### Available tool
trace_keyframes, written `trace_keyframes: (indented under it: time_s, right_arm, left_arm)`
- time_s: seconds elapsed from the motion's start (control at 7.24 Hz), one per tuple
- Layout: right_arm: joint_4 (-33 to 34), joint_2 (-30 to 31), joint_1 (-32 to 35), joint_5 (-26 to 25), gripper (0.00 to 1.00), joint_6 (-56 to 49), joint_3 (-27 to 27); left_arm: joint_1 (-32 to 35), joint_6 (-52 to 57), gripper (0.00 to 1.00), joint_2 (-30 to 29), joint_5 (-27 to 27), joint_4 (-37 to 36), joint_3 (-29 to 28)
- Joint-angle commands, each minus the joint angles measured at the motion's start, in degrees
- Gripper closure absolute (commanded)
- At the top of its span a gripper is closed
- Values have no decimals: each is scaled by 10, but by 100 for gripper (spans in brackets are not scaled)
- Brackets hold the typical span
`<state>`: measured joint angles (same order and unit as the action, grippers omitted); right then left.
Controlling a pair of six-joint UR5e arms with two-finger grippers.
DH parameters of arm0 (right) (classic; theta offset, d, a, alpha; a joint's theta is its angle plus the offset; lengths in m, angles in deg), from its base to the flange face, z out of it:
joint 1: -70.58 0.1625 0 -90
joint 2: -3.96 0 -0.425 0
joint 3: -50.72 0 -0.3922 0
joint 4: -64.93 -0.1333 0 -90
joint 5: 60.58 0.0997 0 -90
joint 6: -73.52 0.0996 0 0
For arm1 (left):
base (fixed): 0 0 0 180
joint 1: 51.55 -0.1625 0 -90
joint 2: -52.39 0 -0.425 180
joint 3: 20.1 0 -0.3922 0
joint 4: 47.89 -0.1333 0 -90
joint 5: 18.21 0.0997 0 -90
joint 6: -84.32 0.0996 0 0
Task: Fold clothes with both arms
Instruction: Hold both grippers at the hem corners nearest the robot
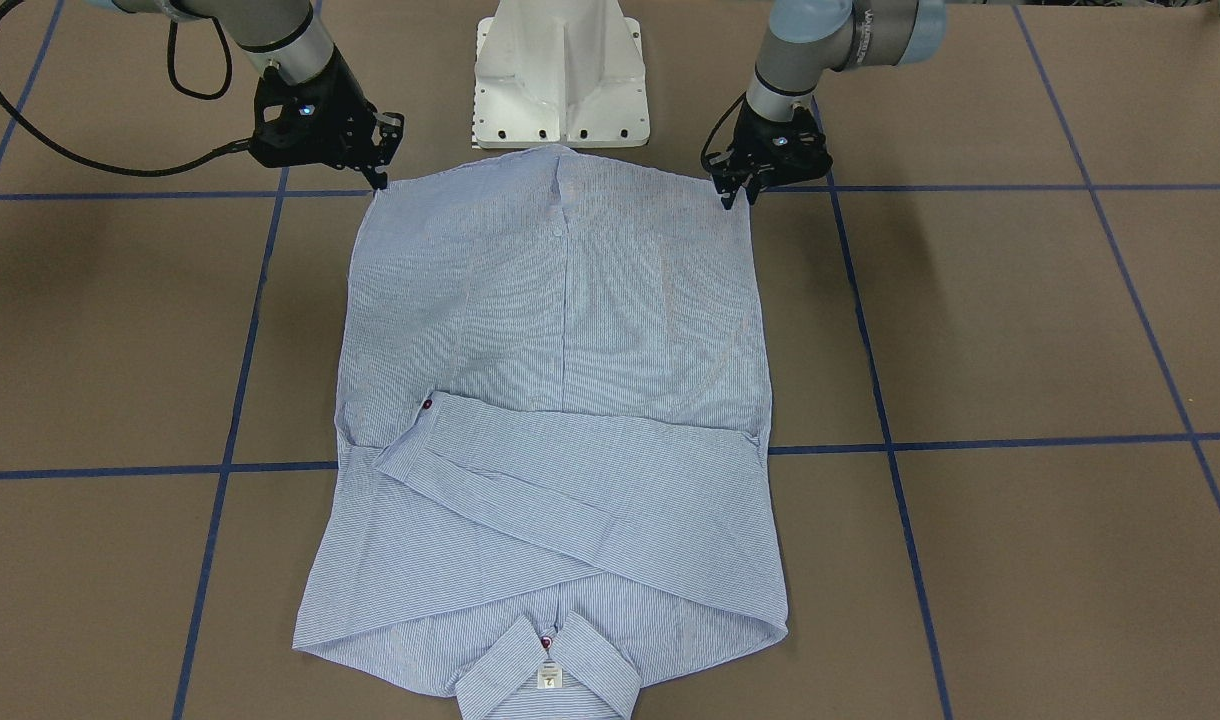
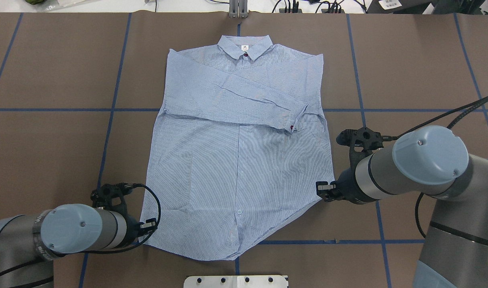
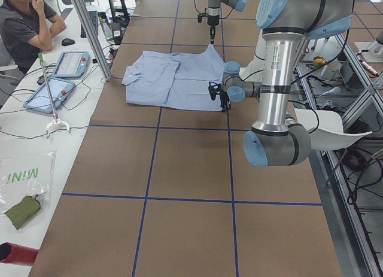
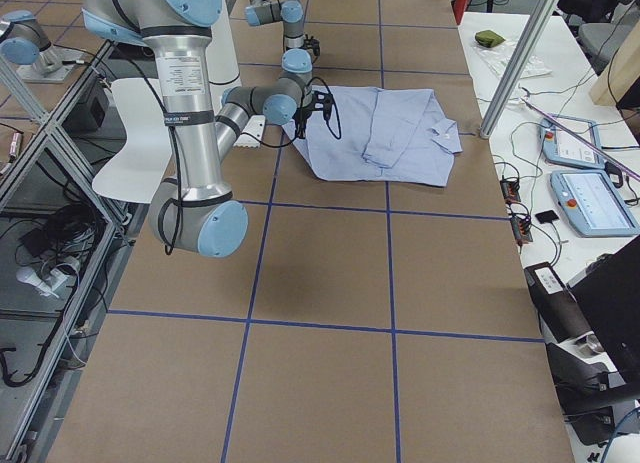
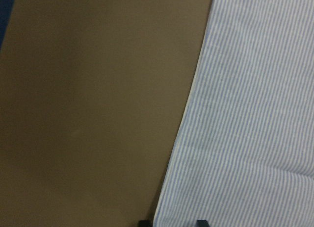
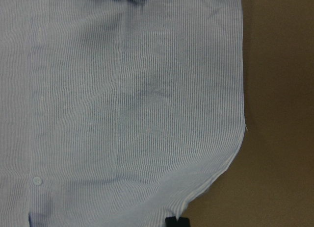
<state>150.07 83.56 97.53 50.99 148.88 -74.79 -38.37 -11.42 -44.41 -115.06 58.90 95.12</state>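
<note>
Shirt: we see the shirt (image 2: 236,160) lying flat and front-up in the middle of the table (image 2: 48,140). It is light blue with fine white stripes.
Long axis: seen from overhead, it runs from 12 o'clock to 6 o'clock, with the collar (image 2: 246,44) at 12, away from the robot, and the hem at 6.
Sleeves: both are folded across the chest. The top one slants toward 4 o'clock and ends in a cuff with a reddish button (image 1: 427,404).
Writing: a small white label (image 1: 549,677) sits inside the collar, and we cannot read its print. On the side bench, a clear bag (image 3: 24,181) bears green letters that look like MINI.
Left gripper: the left gripper (image 1: 738,195) is at the hem corner, at 7 o'clock of the shirt. Its fingertips (image 5: 200,222) stand a little apart, with the hem's edge lying between them.
Right gripper: the right gripper (image 1: 380,182) is at the other hem corner, at 4 o'clock. Its fingertips (image 6: 177,221) are together, showing as one black piece on the hem's edge. From the left side, the cloth rises to a small peak there.
Around: blue tape lines (image 2: 108,109) grid the brown table, a white pedestal base (image 1: 560,80) stands at 6 o'clock, and a seated person (image 3: 24,26) is at the bench.
</note>
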Motion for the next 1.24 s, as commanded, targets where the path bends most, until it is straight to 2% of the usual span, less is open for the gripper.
trace_keyframes:
  time_s: [0.0, 0.28, 0.41, 0.55, 0.83, 1.1]
  right_arm:
    - [0, -1, 1, 0, 100, 1, 1]
    - [0, -1, 1, 2, 100, 0, 1]
    - [0, -1, 1, 2, 100, 0, 1]
    - [0, -1, 1, 3, 100, 0, 2]
    - [0, -1, 5, 17, 100, 1, 1]
    - [-1, -2, 7, 22, 100, 1, -2]
  left_arm:
    - [-3, -1, 66, 1, 0, 0, 0]
    - [-2, -1, 68, 2, 1, 0, -1]
    - [-1, -1, 86, 2, 1, 0, -1]
    - [0, -1, 100, 2, 0, 0, 0]
    - [3, 0, 100, 2, -3, -17, 23]
    - [6, 5, 100, -1, -4, -82, 89]
